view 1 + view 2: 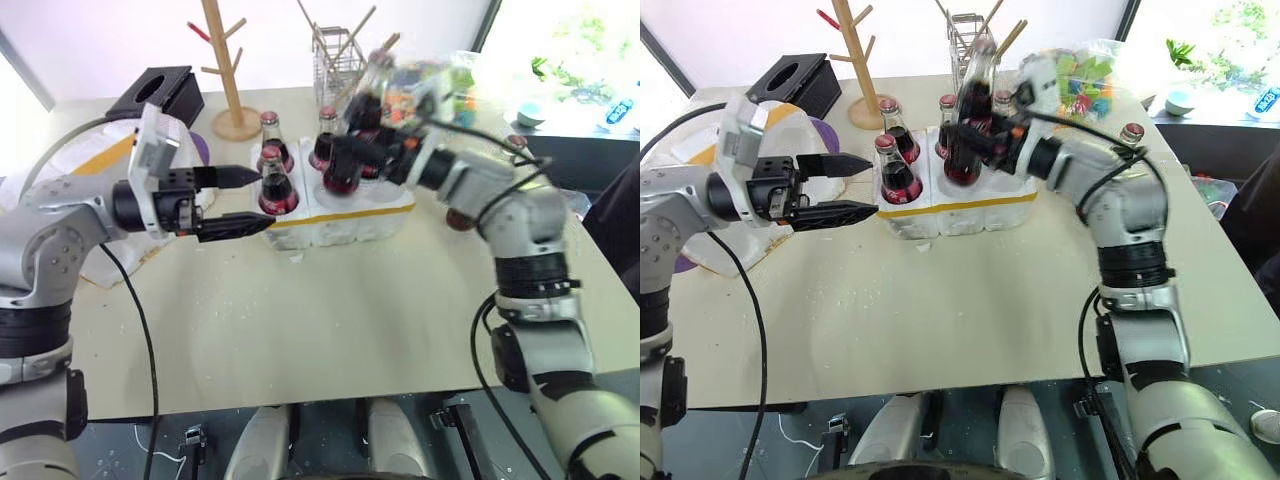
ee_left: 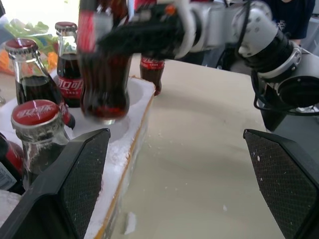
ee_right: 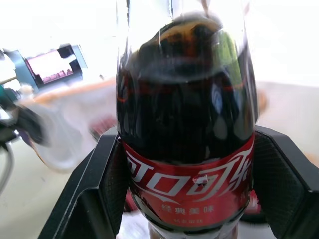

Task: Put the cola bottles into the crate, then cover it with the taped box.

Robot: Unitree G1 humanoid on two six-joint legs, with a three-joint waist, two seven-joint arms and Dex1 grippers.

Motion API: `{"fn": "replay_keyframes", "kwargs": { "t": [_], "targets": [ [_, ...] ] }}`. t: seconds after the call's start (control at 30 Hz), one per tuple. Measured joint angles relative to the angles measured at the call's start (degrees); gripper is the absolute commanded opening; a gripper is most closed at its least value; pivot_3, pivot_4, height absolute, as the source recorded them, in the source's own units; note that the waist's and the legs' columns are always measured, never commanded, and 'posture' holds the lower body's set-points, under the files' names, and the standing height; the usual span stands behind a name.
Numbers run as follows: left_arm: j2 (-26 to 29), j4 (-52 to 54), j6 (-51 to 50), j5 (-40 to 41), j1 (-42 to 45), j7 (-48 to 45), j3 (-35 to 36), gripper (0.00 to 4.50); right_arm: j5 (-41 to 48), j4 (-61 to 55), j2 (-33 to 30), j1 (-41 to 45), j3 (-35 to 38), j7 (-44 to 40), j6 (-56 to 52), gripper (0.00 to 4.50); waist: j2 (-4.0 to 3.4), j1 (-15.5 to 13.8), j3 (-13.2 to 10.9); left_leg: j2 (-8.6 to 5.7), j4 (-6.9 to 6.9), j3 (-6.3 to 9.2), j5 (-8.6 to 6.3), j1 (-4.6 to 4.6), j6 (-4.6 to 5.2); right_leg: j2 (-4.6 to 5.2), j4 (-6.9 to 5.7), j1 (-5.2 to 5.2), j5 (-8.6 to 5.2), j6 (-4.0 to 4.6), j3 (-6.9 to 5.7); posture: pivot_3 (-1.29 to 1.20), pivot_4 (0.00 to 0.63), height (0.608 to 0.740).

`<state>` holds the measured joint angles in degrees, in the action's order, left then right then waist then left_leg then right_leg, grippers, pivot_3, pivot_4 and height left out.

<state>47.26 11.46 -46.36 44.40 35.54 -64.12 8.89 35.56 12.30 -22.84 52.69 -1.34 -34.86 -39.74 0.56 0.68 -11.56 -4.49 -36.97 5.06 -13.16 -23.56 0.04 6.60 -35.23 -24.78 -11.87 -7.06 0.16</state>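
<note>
Right gripper (image 3: 187, 199) pinches small dark glass cola bottle (image 1: 968, 125) at its red label, over low white styrofoam crate (image 1: 970, 212); heavy, slick, breakable. Left gripper (image 1: 245, 200) spread wide beside crate.

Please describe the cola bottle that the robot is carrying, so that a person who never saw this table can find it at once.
Find the low white styrofoam crate with a yellow tape band at the far middle of the beige table. Above its right part, the right gripper holds a small glass bottle of dark cola with a red label. Unlike the bottles standing in the wells, it hangs in the air, gripped by black fingers.
</note>
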Motion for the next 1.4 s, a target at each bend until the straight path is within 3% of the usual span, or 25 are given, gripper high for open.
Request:
{"fn": "replay_keyframes", "kwargs": {
  "t": [0.2, 0.27, 0.33, 0.47, 0.57, 0.77, 0.9, 1.1, 1.4],
  "targets": [
    [0.1, 0.8, 0.0, 0.1, -1.1, 0.7, 0.7, 4.5, -8.5, 3.5, 1.6, 0.0, -4.8, -2.5, 6.1, 2.82, 0.0, 0.4, 0.0, 0.03, 0.03, -0.05, -0.01, -0.09, -0.06, -0.05, -0.23, -0.27, 0.03, 0.04, 0.06, 0.0, 0.15, 0.74],
    [0.3, 1.0, 0.1, 0.1, -1.2, 0.8, 1.1, 4.5, -11.0, 5.0, 2.7, 0.0, -6.0, -2.5, 7.9, 3.87, 0.0, 0.5, 0.0, 0.05, 0.03, -0.04, 0.02, -0.08, -0.1, -0.08, -0.24, -0.27, 0.06, 0.08, 0.07, 0.0, 0.15, 0.74],
    [0.6, 1.0, 0.3, 0.1, -1.2, 0.8, 1.1, 4.5, -12.3, 6.2, 3.6, -0.1, -6.0, -2.1, 8.2, 4.49, 0.0, 0.4, 0.0, 0.06, 0.01, -0.04, 0.03, -0.08, -0.12, -0.09, -0.25, -0.26, 0.07, 0.1, 0.07, 0.0, 0.15, 0.74],
    [0.7, 1.0, 0.6, 0.1, -1.4, 0.6, 1.0, 4.5, -13.5, 5.7, 4.5, -1.8, -5.7, -1.6, 8.5, 4.49, 0.01, 0.2, 0.0, 0.05, 0.0, -0.03, 0.03, -0.08, -0.13, -0.09, -0.24, -0.24, 0.07, 0.1, 0.07, 0.0, 0.15, 0.74],
    [0.4, 0.8, 0.6, 0.1, -1.0, 0.4, 0.5, 4.5, -13.0, -1.5, 2.3, -6.0, -3.3, -0.8, 6.3, 4.49, 0.01, -0.1, 0.0, 0.04, 0.01, -0.01, 0.03, -0.08, -0.13, -0.09, -0.23, -0.23, 0.07, 0.1, 0.07, 0.0, 0.15, 0.74],
    [-1.1, 0.8, 0.6, 0.2, 0.6, -0.6, -2.1, 4.5, 0.8, -28.4, -8.6, -16.2, 14.9, 3.1, -10.6, 4.49, 0.03, -0.1, 0.0, 0.09, 0.01, -0.01, 0.01, -0.03, -0.11, -0.1, -0.18, -0.13, 0.06, 0.11, 0.06, 0.0, 0.15, 0.74],
    [-2.8, 0.4, 0.8, -0.1, 1.9, -1.2, -4.5, 4.5, 6.4, -38.8, -12.1, -25.9, 24.4, 8.1, -18.8, 4.49, 0.04, 0.2, 0.0, 0.19, 0.02, -0.12, 0.0, 0.12, -0.07, -0.16, -0.07, 0.02, 0.01, 0.18, 0.12, 0.0, 0.15, 0.74],
    [-4.6, -1.6, 2.2, -1.3, 4.8, -2.2, -7.0, 4.5, 0.7, -36.4, -12.2, -35.5, 28.5, 15.3, -17.0, 4.49, 0.04, -0.1, 0.0, 0.17, -0.16, -0.24, 0.0, 0.14, -0.06, -0.15, 0.01, 0.16, -0.05, 0.32, 0.2, 0.0, 0.15, 0.74],
    [-5.3, -3.0, 3.0, -2.3, 5.9, -2.9, -8.1, 4.5, -5.0, -22.3, -10.6, -30.3, 24.1, 15.8, -7.3, 4.49, 0.04, 0.2, 0.0, 0.2, -0.08, -0.25, 0.0, 0.19, -0.06, -0.2, 0.01, 0.14, 0.05, 0.13, 0.24, 0.0, 0.15, 0.74]
  ]
}}
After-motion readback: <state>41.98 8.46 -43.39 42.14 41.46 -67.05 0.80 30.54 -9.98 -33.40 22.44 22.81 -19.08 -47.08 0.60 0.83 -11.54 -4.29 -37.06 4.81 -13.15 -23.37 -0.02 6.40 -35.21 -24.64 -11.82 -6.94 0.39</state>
